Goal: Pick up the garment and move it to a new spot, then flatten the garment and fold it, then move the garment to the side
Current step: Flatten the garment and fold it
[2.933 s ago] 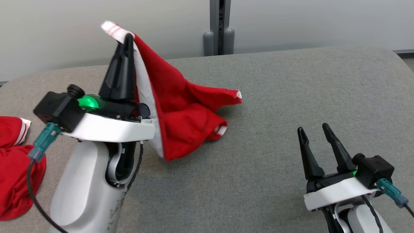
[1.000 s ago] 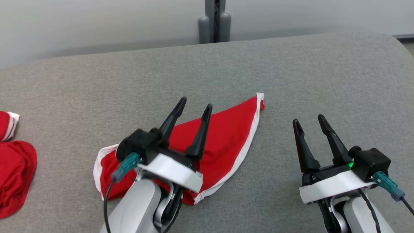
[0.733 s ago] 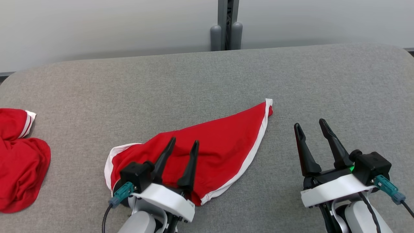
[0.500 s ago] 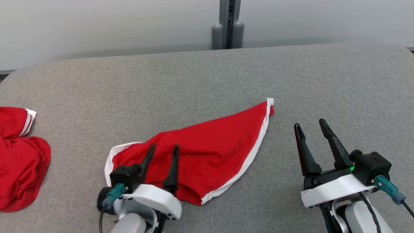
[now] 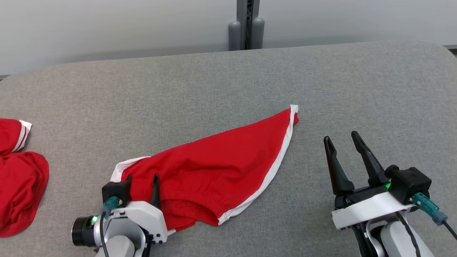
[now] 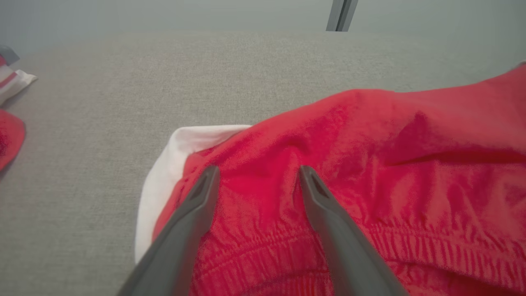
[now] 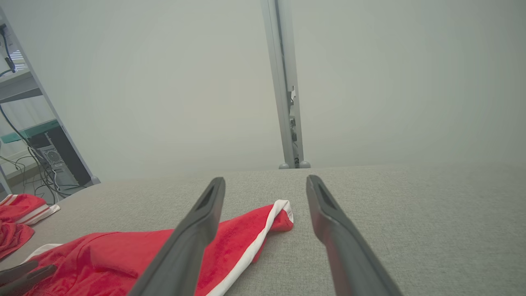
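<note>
Lying flat-ish, red garment (image 5: 221,167) with white trim, wrinkled waistband

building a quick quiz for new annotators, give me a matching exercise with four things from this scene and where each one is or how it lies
Column one:
1. left gripper
2. right gripper
3. garment
4. second red garment

Column two:
A. bunched at the left edge of the table
B. open, over bare grey table
C. open, fingers over the garment's elastic end
D. spread out mid-table, white trim along one edge

Pairs: 1-C, 2-B, 3-D, 4-A
</note>
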{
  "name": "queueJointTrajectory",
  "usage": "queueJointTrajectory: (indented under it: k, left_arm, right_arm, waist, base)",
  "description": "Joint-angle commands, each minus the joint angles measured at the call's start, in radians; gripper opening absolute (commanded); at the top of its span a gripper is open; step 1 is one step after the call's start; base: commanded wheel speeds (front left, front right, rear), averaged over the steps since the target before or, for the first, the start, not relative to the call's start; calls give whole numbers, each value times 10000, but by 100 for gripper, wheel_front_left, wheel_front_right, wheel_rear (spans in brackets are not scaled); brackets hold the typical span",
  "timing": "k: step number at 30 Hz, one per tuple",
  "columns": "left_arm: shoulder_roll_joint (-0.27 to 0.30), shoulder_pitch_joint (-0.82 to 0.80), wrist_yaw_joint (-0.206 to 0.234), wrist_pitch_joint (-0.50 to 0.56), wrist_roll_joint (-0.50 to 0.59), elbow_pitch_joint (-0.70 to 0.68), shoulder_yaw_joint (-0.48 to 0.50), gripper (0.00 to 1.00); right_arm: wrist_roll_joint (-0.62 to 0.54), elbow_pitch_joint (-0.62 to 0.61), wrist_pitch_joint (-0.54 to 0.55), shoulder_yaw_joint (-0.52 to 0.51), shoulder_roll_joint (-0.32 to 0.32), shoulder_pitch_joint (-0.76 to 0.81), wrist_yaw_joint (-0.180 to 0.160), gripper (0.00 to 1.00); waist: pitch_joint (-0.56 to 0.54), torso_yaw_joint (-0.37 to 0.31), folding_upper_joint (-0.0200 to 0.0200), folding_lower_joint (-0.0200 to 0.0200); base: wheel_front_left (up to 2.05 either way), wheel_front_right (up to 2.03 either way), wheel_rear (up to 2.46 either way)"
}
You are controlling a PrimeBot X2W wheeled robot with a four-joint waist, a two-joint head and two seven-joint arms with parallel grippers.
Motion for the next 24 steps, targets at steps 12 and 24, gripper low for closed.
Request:
queueJointTrajectory:
  k: [12, 24]
  left_arm:
    - [541, -1488, -693, -138, 535, 2123, -509, 0]
    - [905, -2642, -927, -1331, 1538, 2082, -906, 0]
  right_arm:
    - [76, 13, -60, 83, -7, -155, 16, 100]
    - [57, -53, -60, 55, 79, -112, 16, 100]
  waist:
    - [12, -542, 0, 0]
    - [99, -1060, 0, 0]
  base:
    - [0, 0, 0]
    - [0, 0, 0]
